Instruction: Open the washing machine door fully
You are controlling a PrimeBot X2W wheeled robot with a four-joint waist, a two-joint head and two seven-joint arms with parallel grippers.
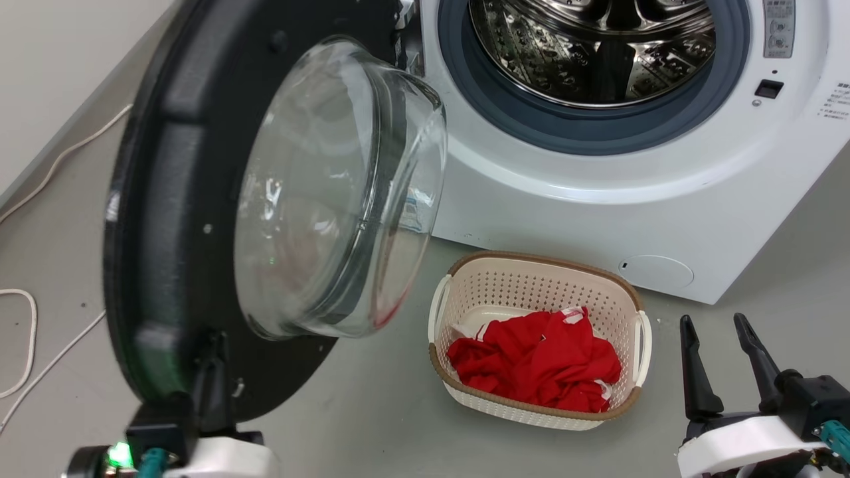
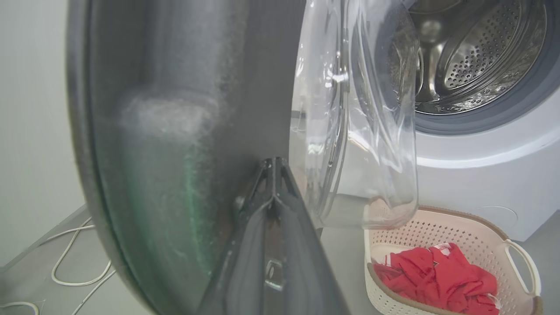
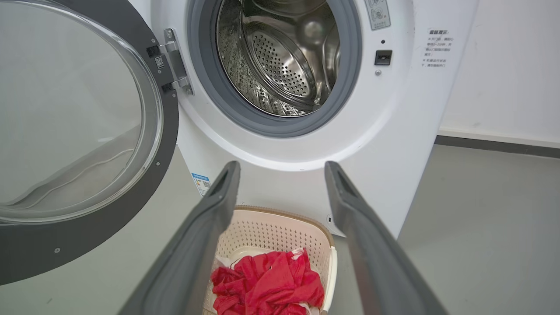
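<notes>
The washing machine door (image 1: 172,219) stands upright off its metal hinge (image 3: 175,61), swung well clear of the steel drum (image 1: 597,46). It is on the left of the washing machine (image 1: 597,212). Its plane runs from the hinge out toward me, so the free edge is the near one. The inner face with the bulging glass bowl (image 1: 339,192) turns right, toward the basket side, and the outer face turns left toward the wall.

My left gripper (image 1: 209,378) sits at the door's lower near rim, on that inner side. In the left wrist view its two fingers are pressed together to a single tip, pinching nothing. They lie along the dark inner face just beside the foot of the glass. I take the tip to be touching the door, though I cannot be sure of contact.

So the door lies to my left of that tip — and any further opening has to go that way. I judge it a sideways push on the free edge, round the hinge and away from the drum.

My right gripper (image 1: 712,320) hangs spread and empty well apart from the door. It is low over the floor, just beside the cream laundry basket (image 1: 538,260) of red cloth (image 1: 538,358) — the left arm is plainly nearer.
</notes>
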